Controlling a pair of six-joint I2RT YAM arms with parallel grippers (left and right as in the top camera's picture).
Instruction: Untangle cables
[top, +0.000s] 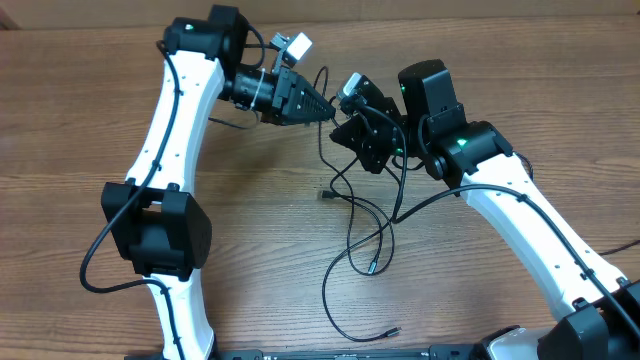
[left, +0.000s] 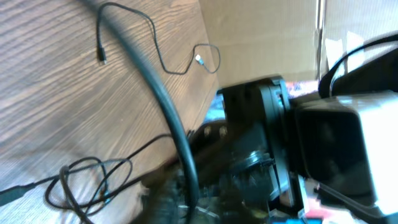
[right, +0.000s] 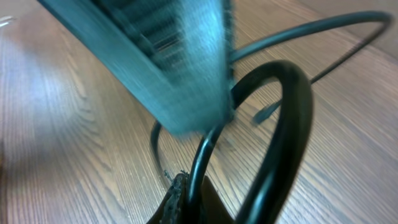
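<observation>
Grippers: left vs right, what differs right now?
The right gripper is shut, pinching a thin cable. The left gripper is slightly open. From overhead, the left gripper points right across the table, and the right gripper points left, toward it. Shared: both hang above the table, tips nearly meeting.
</observation>
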